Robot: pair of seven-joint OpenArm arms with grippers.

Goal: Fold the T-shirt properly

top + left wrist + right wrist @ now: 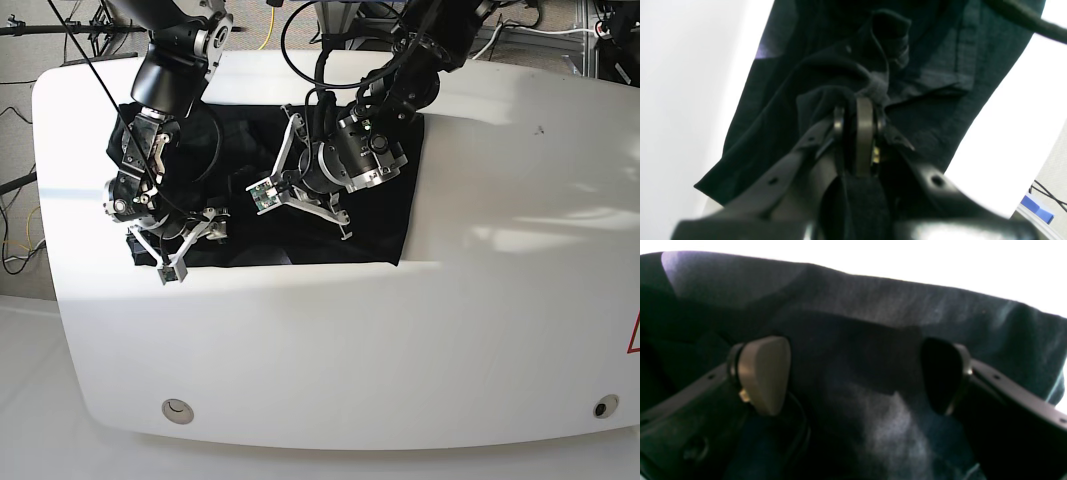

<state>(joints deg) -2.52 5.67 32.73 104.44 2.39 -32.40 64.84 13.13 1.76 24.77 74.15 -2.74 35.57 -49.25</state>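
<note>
Both arms over the far left part of the table

The left gripper (858,116) is clamped on a bunched fold of the T-shirt (933,100), its arm reaching in from the far edge. The right gripper (853,380) hangs over the cloth near the left edge, jaws spread wide with nothing between them.

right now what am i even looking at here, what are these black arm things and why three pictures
It is a two-armed robot folding a black T-shirt on a white table. The base view looks down from above. The other two pictures come from cameras mounted on each wrist, looking along the pincers. The left gripper, on the right in the overhead view, is shut on a bunched fold of the T-shirt. The right gripper is open, its two fingers spread over the cloth, holding nothing.
</note>
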